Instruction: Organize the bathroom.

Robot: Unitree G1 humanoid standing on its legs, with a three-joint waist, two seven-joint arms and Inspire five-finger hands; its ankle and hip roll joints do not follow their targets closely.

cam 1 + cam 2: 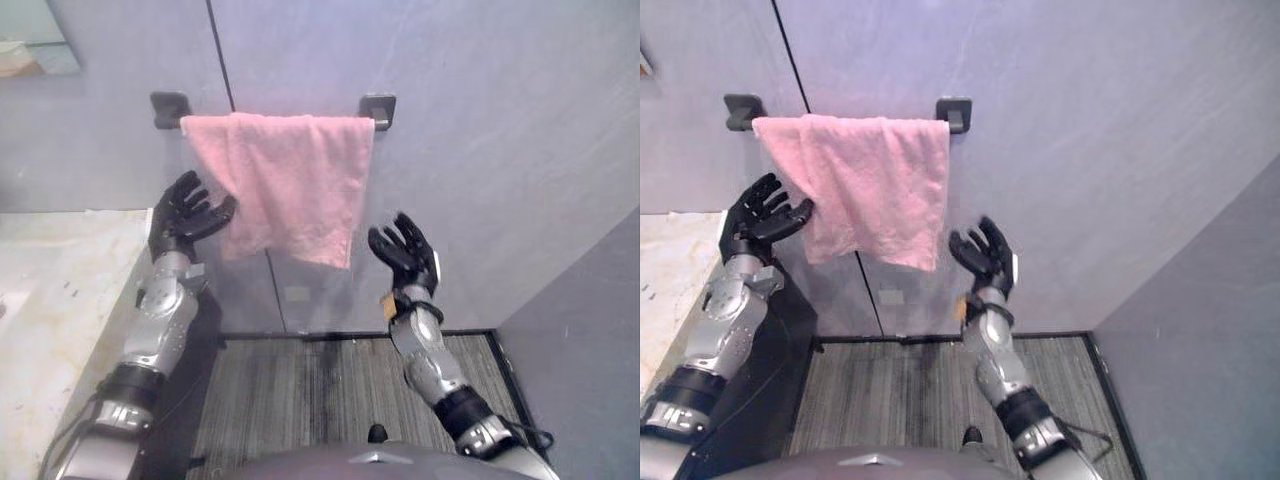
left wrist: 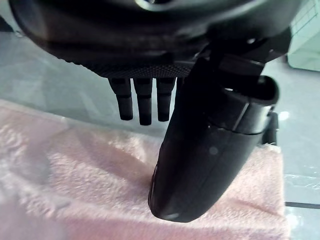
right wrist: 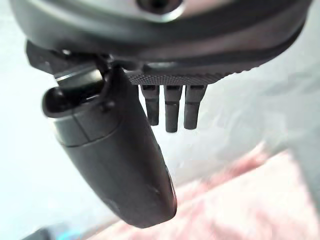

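Overhead, one pink towel (image 1: 290, 185) is hanging on one wall bar (image 1: 377, 108); the left hand (image 1: 183, 215) is spreading wide fingers (image 1: 218, 210), touching its edge. Right hand (image 1: 985, 255) is hovering open below, apart. Wrist views: fingers straight, towel just beyond. Smoothing evenly from both edges would probably work best.

Grey panelled wall (image 1: 450, 150) ahead of me with a dark vertical seam (image 1: 222, 60), a second grey wall (image 1: 590, 330) closing the corner on my right, striped grey floor mat (image 1: 330, 390) below, pale marbled countertop (image 1: 50, 300) on my left
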